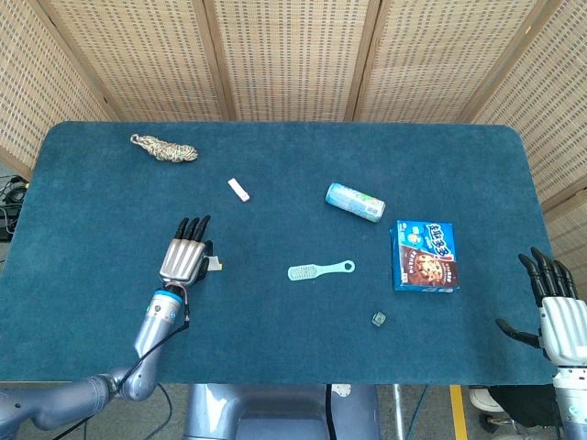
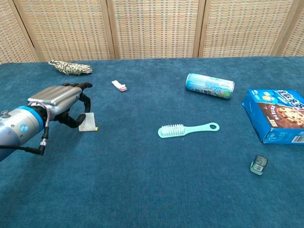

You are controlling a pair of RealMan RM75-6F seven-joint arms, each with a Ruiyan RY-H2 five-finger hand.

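My left hand [image 2: 61, 102] is hovering palm-down over the desk [image 2: 142, 190], fingers curled around a small card [image 2: 87, 122] that is standing tilted just under my fingertips, pinched at its edge. A brush [image 2: 187, 129] is lying well off to its right. My right hand [image 1: 557, 307] is hanging released, fingers spread, beyond the desk edge.

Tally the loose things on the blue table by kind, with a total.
Rope bundle: 1
White eraser-like stick: 1
Small card with a yellow edge, at the left hand: 1
Light blue can lying on its side: 1
Mint brush: 1
Blue cookie box: 1
Small dark clip-like item: 1
Total: 7
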